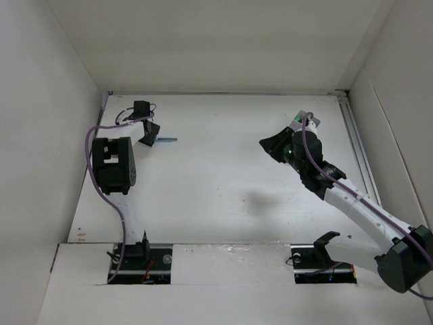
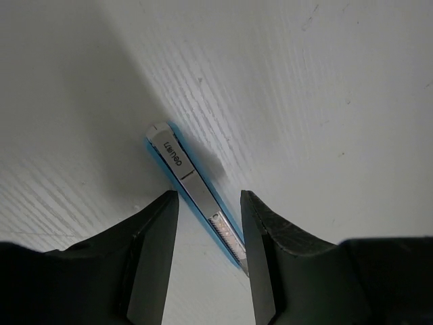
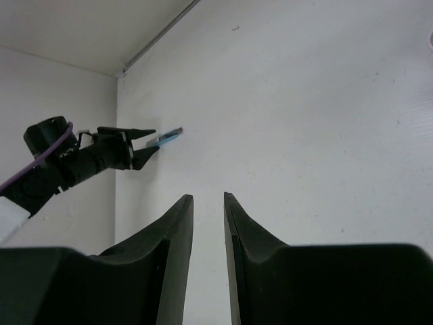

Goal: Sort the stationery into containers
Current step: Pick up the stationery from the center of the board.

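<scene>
The only stationery in view is a slim bluish pen-shaped item (image 2: 184, 177), blue with a grey metal strip and a notched blade end. It lies at the table's far left (image 1: 169, 140) and shows small in the right wrist view (image 3: 170, 137). My left gripper (image 2: 208, 196) is open, a finger on each side of the item's near end, which runs under the right finger (image 2: 260, 237). From above, the left gripper (image 1: 154, 137) is just left of the item. My right gripper (image 3: 208, 198) is slightly open and empty, over bare table at the right (image 1: 272, 145). The box, with something green in it, is partly in view behind my right gripper.
White walls close in the table (image 1: 223, 189) on the left, back and right. A metal rail (image 1: 357, 145) runs along the right edge. The left arm's black body (image 1: 114, 166) hangs over the left side of the table.
</scene>
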Tool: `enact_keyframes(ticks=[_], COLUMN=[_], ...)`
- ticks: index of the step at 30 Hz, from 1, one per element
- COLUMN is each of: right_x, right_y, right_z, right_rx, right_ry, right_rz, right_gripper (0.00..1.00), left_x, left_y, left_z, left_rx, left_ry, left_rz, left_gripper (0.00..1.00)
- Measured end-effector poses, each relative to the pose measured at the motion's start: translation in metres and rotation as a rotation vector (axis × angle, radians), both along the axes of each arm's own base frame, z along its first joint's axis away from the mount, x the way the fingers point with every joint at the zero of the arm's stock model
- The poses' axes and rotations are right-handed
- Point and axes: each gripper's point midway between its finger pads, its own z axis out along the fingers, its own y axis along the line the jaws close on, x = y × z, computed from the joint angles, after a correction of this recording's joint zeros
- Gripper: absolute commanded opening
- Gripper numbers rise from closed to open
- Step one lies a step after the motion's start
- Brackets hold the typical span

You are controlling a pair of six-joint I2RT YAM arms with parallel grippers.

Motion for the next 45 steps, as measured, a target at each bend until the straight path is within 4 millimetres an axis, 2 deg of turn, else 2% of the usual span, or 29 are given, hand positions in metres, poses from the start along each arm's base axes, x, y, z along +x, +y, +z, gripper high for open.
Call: enact_keyframes(ticks=[6,11,12,14,18,22,28,32,36,38,43,45], right_x=[-0.001,-0.001,-0.001,-0.001,-0.001,-0.001,-0.002,-0.003,-0.004,-0.004,-0.003,-0.003], right_y=[0.002,0.003,0.003,0.003,0.003,0.003,0.003,0.004,0.004,0.003,-0.001,-0.001], right_z=[0.000,-0.002,-0.002,-0.002,-0.001,0.001,0.002,0.002,0.005,0.006,0.009,0.010], right_rx=[0.003,-0.001,-0.001,-0.002,-0.001,0.001,0.003,0.005,0.010,0.012,0.016,0.018], right_ry=[0.001,0.004,0.003,0.003,0.001,-0.003,-0.005,-0.004,-0.012,-0.015,-0.023,-0.024], right_rz=[0.013,0.020,0.020,0.021,0.020,0.020,0.022,0.028,0.029,0.030,0.021,0.022], right_gripper=[0.32,0.33,0.33,0.34,0.35,0.36,0.36,0.36,0.37,0.37,0.38,0.38], left_x=[0.014,0.033,0.033,0.033,0.031,0.032,0.040,0.036,0.028,0.027,0.025,0.025], left_y=[0.007,0.013,0.014,0.014,0.013,0.008,-0.017,-0.033,-0.040,-0.040,-0.041,-0.040], left_z=[-0.001,-0.001,-0.001,-0.002,-0.003,-0.004,-0.004,-0.005,-0.006,-0.007,-0.007,-0.007], left_rx=[0.061,0.104,0.110,0.120,0.136,0.179,0.280,0.319,0.371,0.393,0.430,0.435], left_ry=[0.056,0.071,0.075,0.080,0.088,0.103,0.136,0.158,0.196,0.209,0.228,0.232], left_rz=[-0.057,-0.119,-0.133,-0.158,-0.205,-0.252,-0.344,-0.396,-0.422,-0.427,-0.442,-0.447], left_gripper=[0.41,0.41,0.34,0.31,0.31,0.31,0.41,0.42,0.41,0.37,0.14,0.01])
